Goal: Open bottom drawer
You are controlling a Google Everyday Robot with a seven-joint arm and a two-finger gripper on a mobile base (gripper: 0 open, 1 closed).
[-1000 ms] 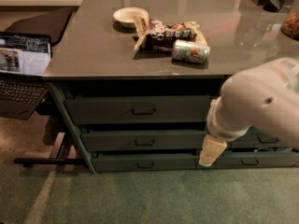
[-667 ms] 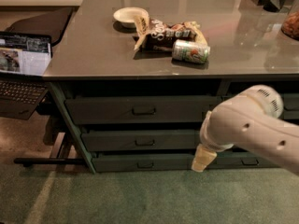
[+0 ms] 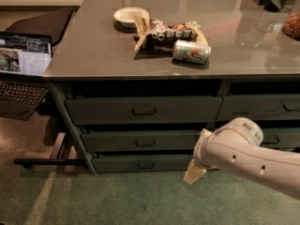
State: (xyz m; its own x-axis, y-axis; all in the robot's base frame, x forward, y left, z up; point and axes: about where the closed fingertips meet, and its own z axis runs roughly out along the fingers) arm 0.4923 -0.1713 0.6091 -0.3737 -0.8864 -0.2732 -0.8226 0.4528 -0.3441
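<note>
The bottom drawer (image 3: 140, 163) is the slim dark green front at the foot of the left stack, with a small dark centre handle (image 3: 146, 166). It sits flush under two taller green drawers (image 3: 140, 109) and looks shut. My white arm (image 3: 248, 156) reaches in from the lower right. My gripper (image 3: 194, 172) shows as a cream tip hanging just above the carpet, by the right end of the bottom drawer and to the right of its handle.
The grey tabletop (image 3: 93, 50) carries a white bowl (image 3: 130, 16), a snack bag (image 3: 168, 31) and a can lying on its side (image 3: 191, 52). An open laptop (image 3: 21, 67) stands at the left. A second drawer stack (image 3: 262, 107) is at the right.
My arm has swung down and to the left across the drawer fronts, and the gripper has dropped lower. The drawers have not moved.
</note>
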